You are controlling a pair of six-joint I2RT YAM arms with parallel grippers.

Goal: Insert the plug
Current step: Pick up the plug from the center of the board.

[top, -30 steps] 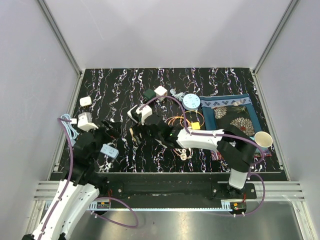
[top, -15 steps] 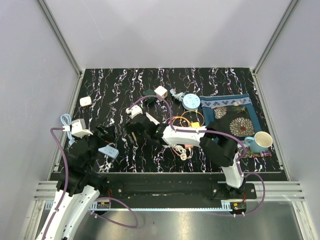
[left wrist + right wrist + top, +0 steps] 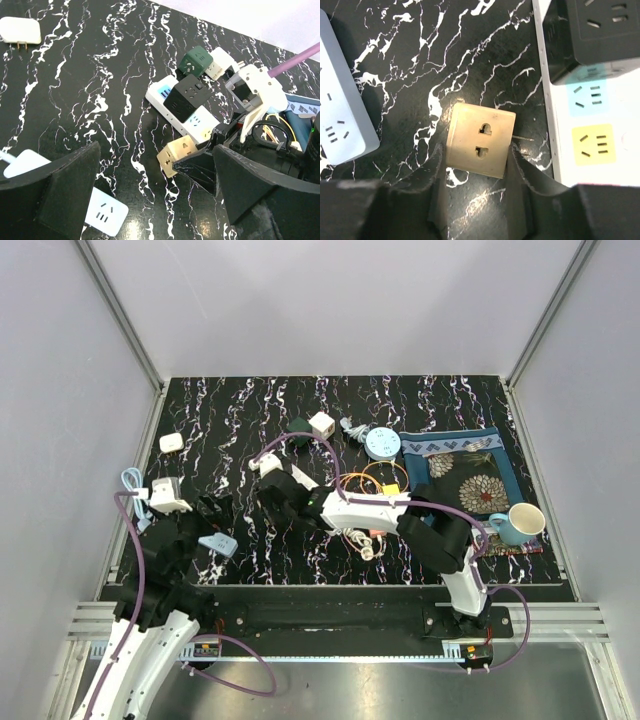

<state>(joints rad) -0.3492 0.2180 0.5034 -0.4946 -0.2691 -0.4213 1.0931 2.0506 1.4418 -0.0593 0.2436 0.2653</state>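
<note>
Over the last second the right arm has swung further left across the table (image 3: 420, 400), and the right gripper (image 3: 476, 152) has come down over the plug (image 3: 480, 140), its fingers drawing in from wide apart. In the right wrist view they now sit against the plug's two opposite sides, one finger (image 3: 436, 167) at its lower left edge and the other at its right edge, pinching it.

The plug is a beige block lying flat on the black marbled surface, just left of the white power strip (image 3: 585, 130) and apart from it. Its face with two round-slotted holes points straight up at the camera. A thin metal prong sticks out of its right side, so its plug axis runs sideways in that view, aimed at the strip. The block itself sits slightly rotated.

A black cube adapter (image 3: 590, 30) stands on the strip. A pale socket block (image 3: 340, 110) lies to the plug's left.

The left gripper (image 3: 206, 522) hovers near the table's left side with its fingers (image 3: 60, 195) spread wide, holding nothing.
</note>
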